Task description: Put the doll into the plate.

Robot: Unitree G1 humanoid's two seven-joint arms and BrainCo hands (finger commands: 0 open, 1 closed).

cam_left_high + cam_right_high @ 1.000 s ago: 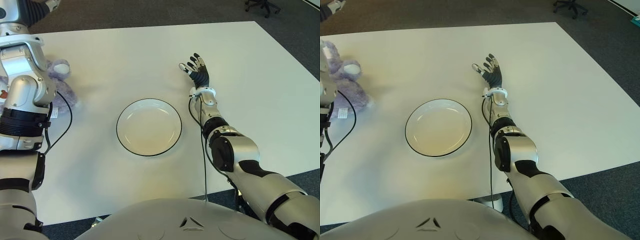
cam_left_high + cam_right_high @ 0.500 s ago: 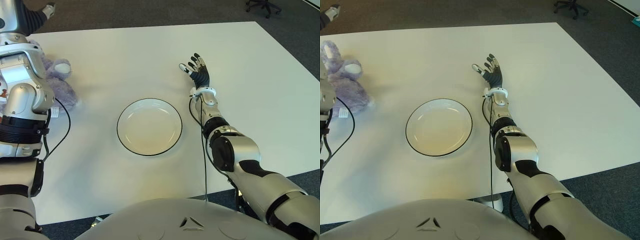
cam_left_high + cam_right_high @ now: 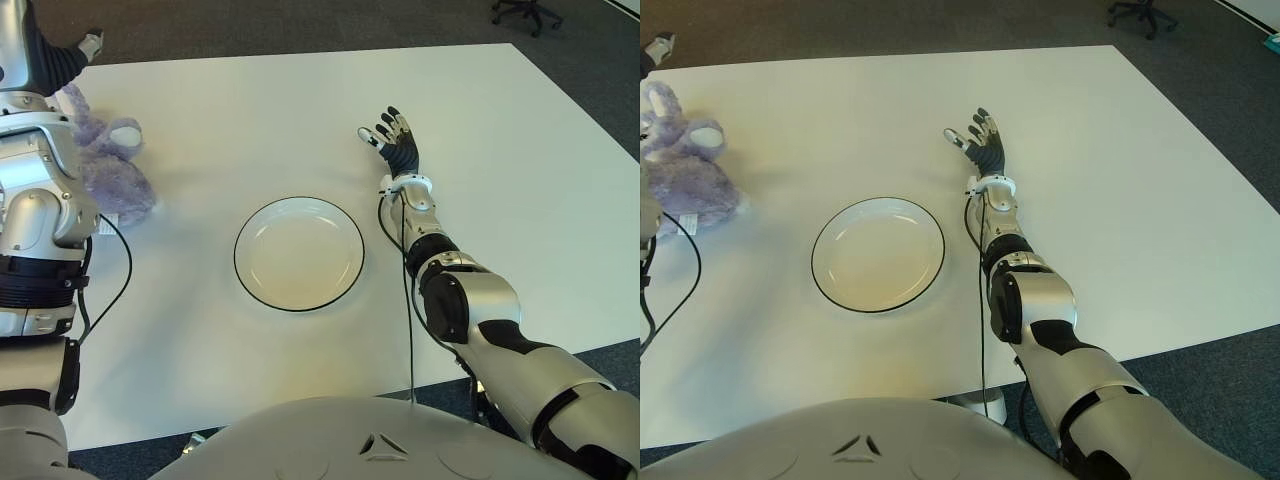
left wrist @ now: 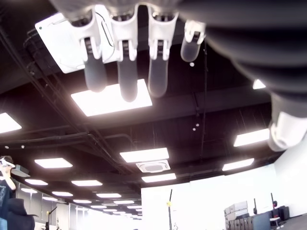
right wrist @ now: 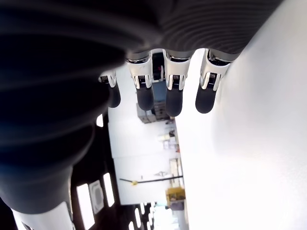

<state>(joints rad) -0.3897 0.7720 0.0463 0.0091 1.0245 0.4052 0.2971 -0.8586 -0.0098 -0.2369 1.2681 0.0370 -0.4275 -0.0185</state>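
Black-fingered right robot hand (image 3: 397, 147) splayed, palm facing left.

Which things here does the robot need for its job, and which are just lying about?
Needed: doll; plate; left hand, open, up beyond the doll; right hand, open, right of the plate.

Lying about: chair on the floor beyond the table.

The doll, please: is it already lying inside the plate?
No, the doll sits on the table at the robot's far left, well apart from the plate, which holds nothing.
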